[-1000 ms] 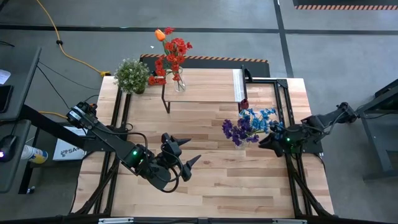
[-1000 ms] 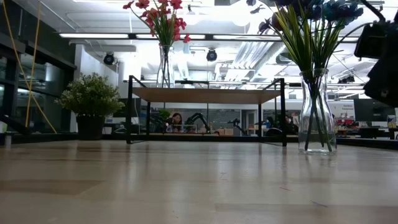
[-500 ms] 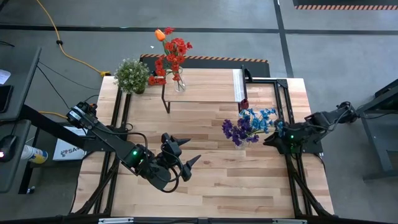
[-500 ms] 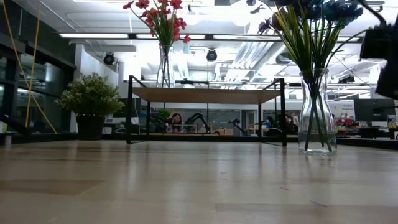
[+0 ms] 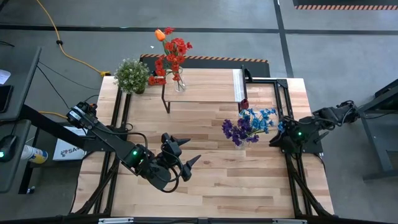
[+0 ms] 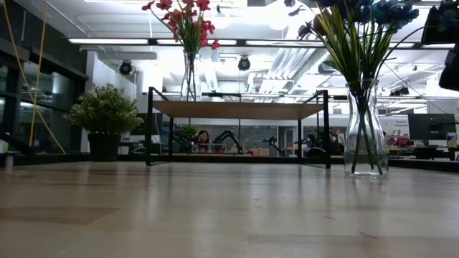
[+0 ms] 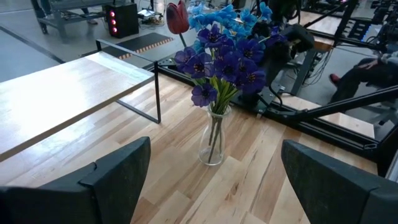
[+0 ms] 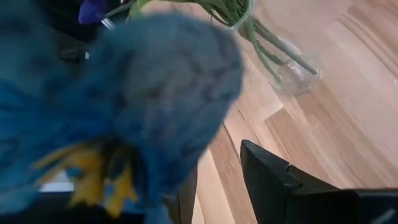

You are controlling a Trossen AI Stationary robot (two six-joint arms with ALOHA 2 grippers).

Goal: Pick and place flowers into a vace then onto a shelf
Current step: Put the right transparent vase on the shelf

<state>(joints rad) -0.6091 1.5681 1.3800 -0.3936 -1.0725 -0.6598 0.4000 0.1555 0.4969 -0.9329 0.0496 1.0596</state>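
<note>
The purple and blue flowers (image 5: 247, 125) stood in a clear glass vase (image 6: 366, 129) on the worktop (image 5: 205, 180), just in front of the shelf's right end, with a dark red rosebud (image 7: 177, 17) rising among them. The red flowers and orange tulip (image 5: 170, 55) stood in a second glass vase (image 6: 189, 74) on top of the shelf (image 5: 202, 87), near its left end. The shelf's light wood plank sat on thin black legs at the far side of the worktop, with a white strip (image 5: 237, 84) at its right end.

My right hand (image 5: 278, 135) hung just beside the blue blooms, at the worktop's right edge, apart from the vase. In my right wrist view a blue bloom (image 8: 124, 93) filled most of the frame, right up against the camera, with the vase's base beyond it; I could not tell whether that hand's fingers were spread or pressed together.

My left hand (image 5: 182, 151) hovered over the front middle of the worktop, well apart from both vases, its fingers (image 7: 115, 180) spread wide and holding nothing.

A bushy pale-green potted plant (image 5: 132, 75) stood at the worktop's far left corner, beside the shelf.
</note>
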